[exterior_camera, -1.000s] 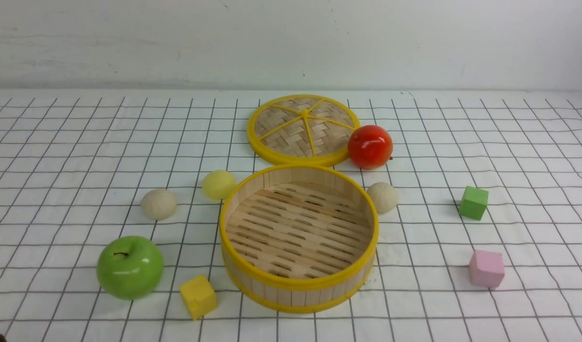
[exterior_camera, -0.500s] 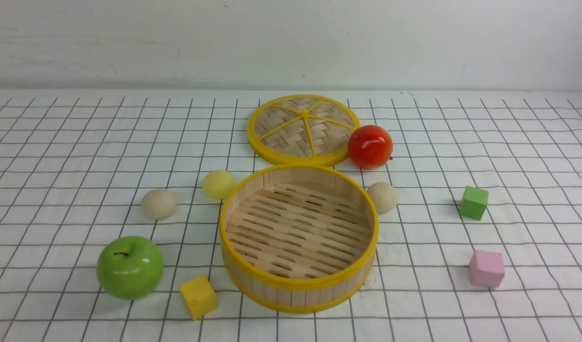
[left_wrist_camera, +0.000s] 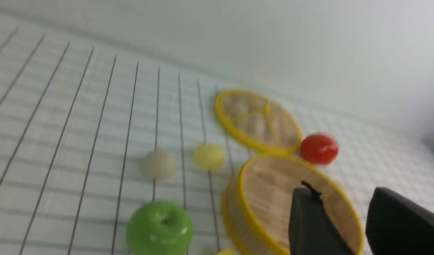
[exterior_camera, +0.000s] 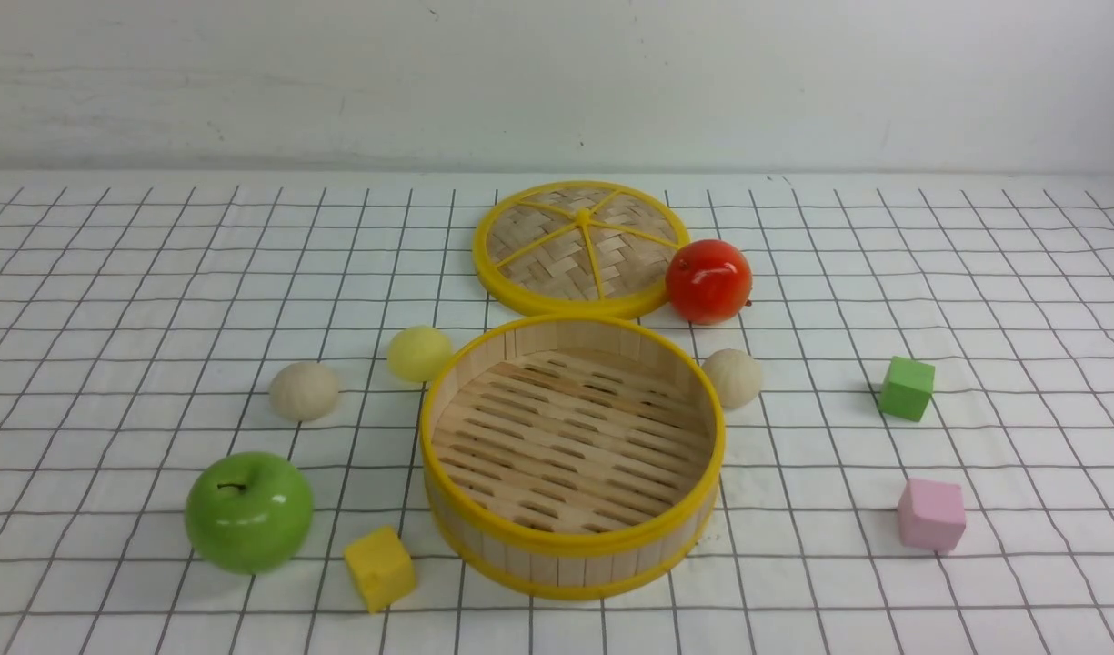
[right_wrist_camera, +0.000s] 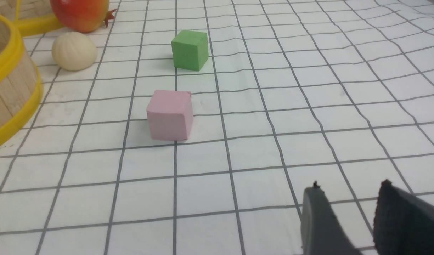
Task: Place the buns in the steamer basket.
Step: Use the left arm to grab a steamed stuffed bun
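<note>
Lid (exterior_camera: 579, 246), apple (exterior_camera: 249, 511), red fruit (exterior_camera: 708, 280), three cubes (exterior_camera: 379, 568) (exterior_camera: 907, 388) (exterior_camera: 931, 515) lie scattered.

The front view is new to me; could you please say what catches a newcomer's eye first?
The empty steamer basket sits centre front, its woven lid flat behind it. The green apple at front left and the red fruit by the lid's right edge stand out; three pale buns lie outside the basket.

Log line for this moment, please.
steamer basket: empty | yellow bun, left white bun, right white bun: outside it | left gripper: open, empty | right gripper: open, empty
</note>
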